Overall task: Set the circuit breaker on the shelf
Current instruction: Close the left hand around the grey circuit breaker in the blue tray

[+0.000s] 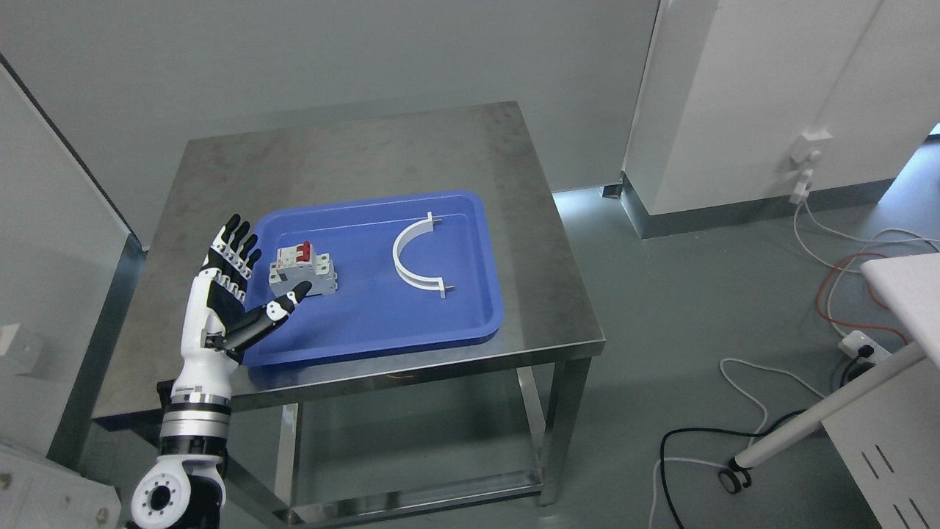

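Note:
A grey circuit breaker [302, 269] with red switches lies in the left part of a blue tray [411, 330] on a steel table [352, 154]. My left hand [257, 279] hovers at the tray's left edge, fingers spread and pointing up, thumb tip reaching toward the breaker's front. It holds nothing. No shelf shows in this view. The right arm is out of sight.
A white curved bracket [415, 256] lies in the tray's right half. Grey wall panels flank the table on the left. Cables [837, 242] trail over the floor at right, beside a white wheeled stand [808, 422] and a white pillar [734, 110].

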